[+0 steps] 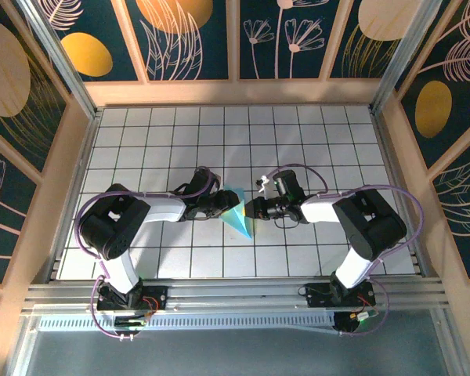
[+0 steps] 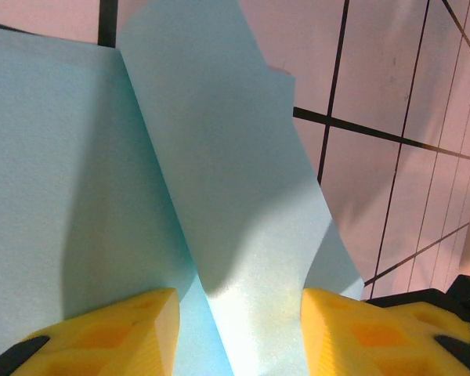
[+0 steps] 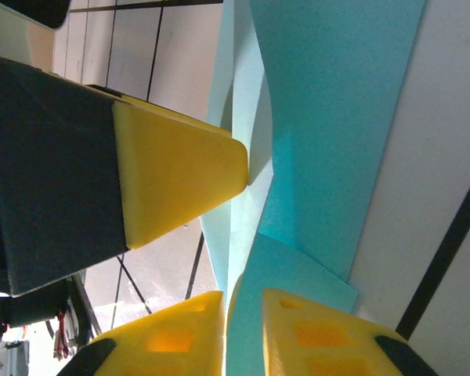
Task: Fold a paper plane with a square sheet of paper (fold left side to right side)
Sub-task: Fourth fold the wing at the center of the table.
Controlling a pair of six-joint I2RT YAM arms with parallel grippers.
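Observation:
The square sheet of paper (image 1: 241, 221) lies mid-table as a creased light-cyan wedge, its tip toward the near edge. My left gripper (image 1: 222, 205) is at its left side. In the left wrist view that gripper (image 2: 239, 298) is open, its yellow fingers (image 2: 117, 333) wide apart over the paper (image 2: 219, 157), with a raised flap running between them. My right gripper (image 1: 254, 210) comes in from the right. In the right wrist view it (image 3: 243, 305) is closed to a narrow gap on an upright flap of the paper (image 3: 329, 117). One left finger (image 3: 176, 176) touches the fold there.
The white gridded table (image 1: 313, 149) is walled by wooden rails at the back and sides (image 1: 235, 92). A metal rail (image 1: 235, 294) carrying both arm bases runs along the near edge. Both forearms lie low over the middle tiles.

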